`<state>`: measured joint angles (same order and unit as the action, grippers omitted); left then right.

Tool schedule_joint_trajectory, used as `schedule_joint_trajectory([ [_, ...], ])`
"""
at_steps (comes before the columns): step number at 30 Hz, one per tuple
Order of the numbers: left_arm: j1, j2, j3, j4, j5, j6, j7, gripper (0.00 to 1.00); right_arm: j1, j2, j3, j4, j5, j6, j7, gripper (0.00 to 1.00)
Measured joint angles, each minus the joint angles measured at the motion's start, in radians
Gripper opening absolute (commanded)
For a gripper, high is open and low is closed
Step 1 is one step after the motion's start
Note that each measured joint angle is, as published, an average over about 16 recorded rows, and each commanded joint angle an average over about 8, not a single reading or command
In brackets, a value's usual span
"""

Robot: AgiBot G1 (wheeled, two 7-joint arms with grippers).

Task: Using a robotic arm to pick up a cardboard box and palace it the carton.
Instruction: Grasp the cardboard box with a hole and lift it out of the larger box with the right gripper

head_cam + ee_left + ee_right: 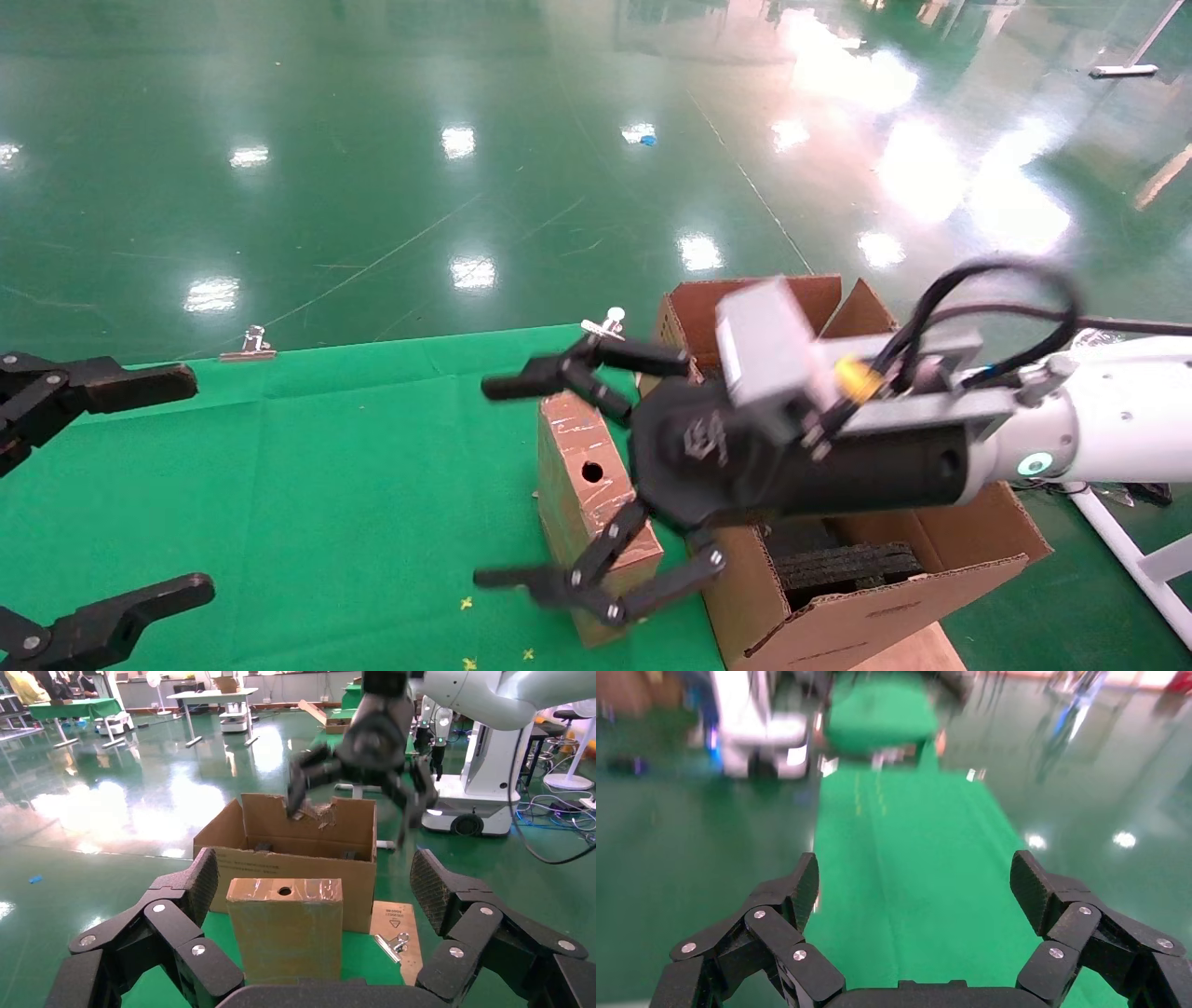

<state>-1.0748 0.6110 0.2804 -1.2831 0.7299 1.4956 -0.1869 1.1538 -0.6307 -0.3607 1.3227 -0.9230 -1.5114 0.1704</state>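
The small cardboard box (587,475) stands upright on the green cloth, its taped narrow face with a round hole on top. It sits just left of the carton (838,606), which holds black foam (843,564). The robotic arm (1117,438) reaches in from the right. Its right gripper (489,483) is open and empty, with its fingers spread above and in front of the box. The right wrist view shows only green cloth between its fingers (912,881). My left gripper (182,485) is open and empty at the table's left edge, facing the box (284,931) and the carton (295,846).
Binder clips (249,343) (605,324) hold the green cloth (326,485) at the table's far edge. A flat cardboard piece (397,927) with a clip (392,943) lies beside the carton. A white frame (1127,550) stands on the floor at right.
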Motion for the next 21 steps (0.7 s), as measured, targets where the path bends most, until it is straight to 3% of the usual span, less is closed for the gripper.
schedule_joint_trajectory([
  [6,0.0,0.0,0.0,0.0,0.0,0.0,0.0,1.0,0.12,-0.058,-0.12,0.021,-0.203,-0.027,0.024,1.0],
  [13,0.0,0.0,0.001,0.0,-0.001,0.0,0.001,1.0,0.322,-0.161,-0.308,0.027,-0.448,-0.054,0.09,1.0],
  [21,0.0,-0.001,0.002,0.0,-0.001,-0.001,0.001,1.0,0.555,-0.239,-0.499,0.024,-0.61,-0.063,0.164,1.0],
])
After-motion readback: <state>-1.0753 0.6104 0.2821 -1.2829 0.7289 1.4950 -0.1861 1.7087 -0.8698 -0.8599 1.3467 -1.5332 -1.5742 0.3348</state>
